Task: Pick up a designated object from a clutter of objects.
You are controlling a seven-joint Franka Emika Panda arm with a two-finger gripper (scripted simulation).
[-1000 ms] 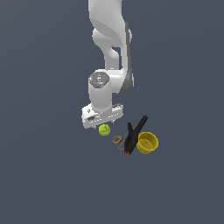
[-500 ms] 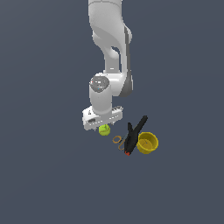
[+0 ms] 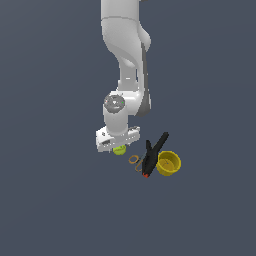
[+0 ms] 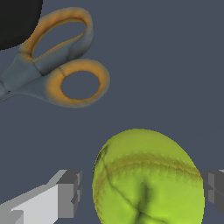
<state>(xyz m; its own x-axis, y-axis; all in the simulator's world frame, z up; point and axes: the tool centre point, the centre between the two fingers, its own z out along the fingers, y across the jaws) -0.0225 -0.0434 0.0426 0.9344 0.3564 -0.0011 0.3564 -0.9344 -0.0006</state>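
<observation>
The designated object, a yellow-green ball (image 3: 119, 150) with seam lines, lies at the exterior view's left end of the clutter of objects. My gripper (image 3: 118, 148) is low over it, hiding only the upper part of the ball there. In the wrist view the ball (image 4: 148, 179) sits between my two grey fingers (image 4: 70, 192). One finger stands a small gap off the ball, the other is at its side. My gripper (image 4: 140, 190) is open around the ball.
A tan ring-handled item (image 4: 61, 74) lies close beside the ball, also seen small as the ring-handled item (image 3: 135, 161). A black tool with a red tip (image 3: 152, 152) and a yellow cup (image 3: 168, 163) lie toward the exterior view's right.
My arm has come down, bringing the gripper lower over the ball. The ball and the other objects have not moved.
</observation>
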